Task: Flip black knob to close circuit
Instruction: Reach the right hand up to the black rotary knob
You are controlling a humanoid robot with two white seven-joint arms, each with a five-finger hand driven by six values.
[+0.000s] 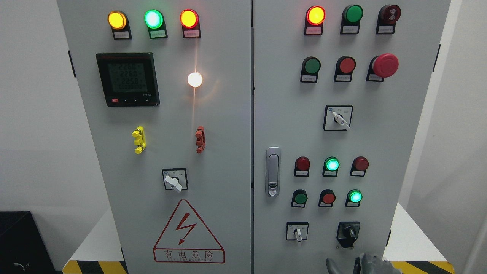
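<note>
grey electrical cabinet point(228, 152) fills the view, two doors side by side; the black knob point(348, 233) sits low on the right door, in the bottom row, its handle pointing roughly downward; just left of it a small white selector switch point(297, 232); above them, two green lamps point(331, 164) glowing; right hand point(367, 264) peeks in at the bottom edge, directly below the black knob and clear of it; dark gloved fingers point(331, 264) partly cut off by the frame, so whether they are spread or curled i cannot tell; left door shows a digital meter point(127, 79) and a red-bordered warning triangle point(188, 232).
</note>
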